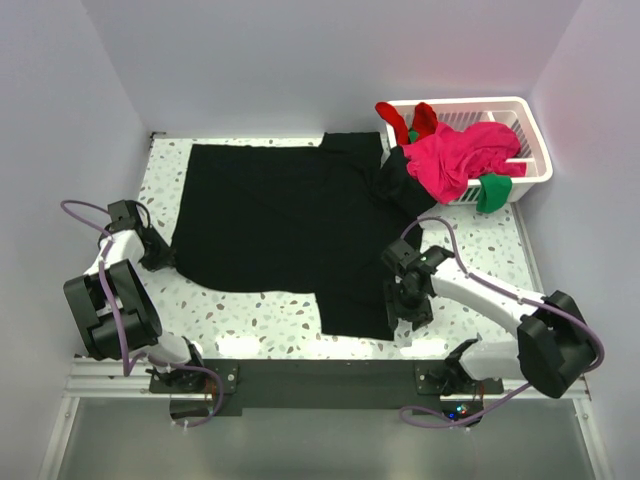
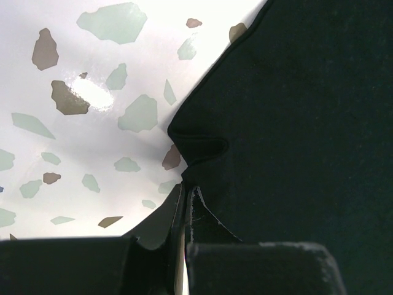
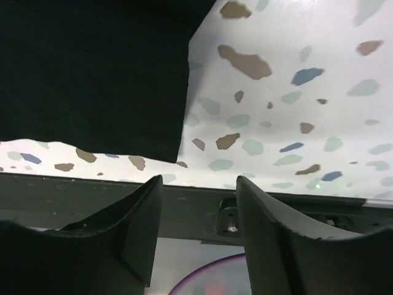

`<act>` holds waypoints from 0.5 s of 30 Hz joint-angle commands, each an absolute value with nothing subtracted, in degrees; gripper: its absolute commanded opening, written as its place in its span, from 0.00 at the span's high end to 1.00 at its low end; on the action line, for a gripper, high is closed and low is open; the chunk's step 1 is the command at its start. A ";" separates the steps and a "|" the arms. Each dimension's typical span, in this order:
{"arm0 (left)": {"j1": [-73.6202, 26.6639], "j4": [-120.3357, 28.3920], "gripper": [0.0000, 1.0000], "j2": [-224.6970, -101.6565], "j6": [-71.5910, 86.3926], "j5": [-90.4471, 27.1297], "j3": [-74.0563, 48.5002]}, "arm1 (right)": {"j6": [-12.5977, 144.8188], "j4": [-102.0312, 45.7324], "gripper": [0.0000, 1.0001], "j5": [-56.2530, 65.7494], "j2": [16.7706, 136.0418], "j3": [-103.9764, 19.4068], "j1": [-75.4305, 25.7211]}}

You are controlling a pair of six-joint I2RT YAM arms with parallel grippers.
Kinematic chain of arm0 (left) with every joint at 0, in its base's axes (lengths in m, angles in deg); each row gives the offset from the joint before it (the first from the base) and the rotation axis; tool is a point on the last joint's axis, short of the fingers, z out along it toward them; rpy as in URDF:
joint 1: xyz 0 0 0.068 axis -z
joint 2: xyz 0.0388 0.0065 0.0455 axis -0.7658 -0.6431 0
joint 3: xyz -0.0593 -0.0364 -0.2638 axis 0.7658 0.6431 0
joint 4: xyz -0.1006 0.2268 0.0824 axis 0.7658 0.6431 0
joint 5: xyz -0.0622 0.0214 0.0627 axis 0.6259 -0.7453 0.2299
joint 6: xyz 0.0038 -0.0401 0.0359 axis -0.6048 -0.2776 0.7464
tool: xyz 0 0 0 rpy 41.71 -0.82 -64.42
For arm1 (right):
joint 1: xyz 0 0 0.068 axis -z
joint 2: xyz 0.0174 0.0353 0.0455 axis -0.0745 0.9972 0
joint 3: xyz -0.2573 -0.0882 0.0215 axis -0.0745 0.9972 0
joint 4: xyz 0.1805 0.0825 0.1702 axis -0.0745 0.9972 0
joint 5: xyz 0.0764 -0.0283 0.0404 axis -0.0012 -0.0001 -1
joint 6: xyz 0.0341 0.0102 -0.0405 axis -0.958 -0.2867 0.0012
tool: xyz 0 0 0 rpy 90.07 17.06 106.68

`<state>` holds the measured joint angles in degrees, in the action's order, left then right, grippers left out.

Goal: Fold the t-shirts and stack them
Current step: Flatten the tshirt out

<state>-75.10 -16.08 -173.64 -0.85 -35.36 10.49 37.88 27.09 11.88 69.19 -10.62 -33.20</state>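
While the large plain black cloth t-shirt [image 1: 290,220] lies spread on the speckled desk [image 1: 260,310], the low left end effector [image 2: 187,192] pinches its left edge; the right end effector [image 3: 199,183], pointing almost straight down, stands parted, empty.

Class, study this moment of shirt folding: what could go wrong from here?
1. Only the left gripper pinches the black t-shirt, at a puckered edge; a pull may drag it askew.
2. The open right gripper hangs by the near corner and could snag it.
3. The black shirt spilling from the basket lies against its sleeve and might tangle.
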 commanded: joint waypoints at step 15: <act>-75.82 -17.06 1.00 -172.32 0.61 -33.86 10.35 | 36.19 8.61 0.54 1.58 74.34 -2.16 -33.34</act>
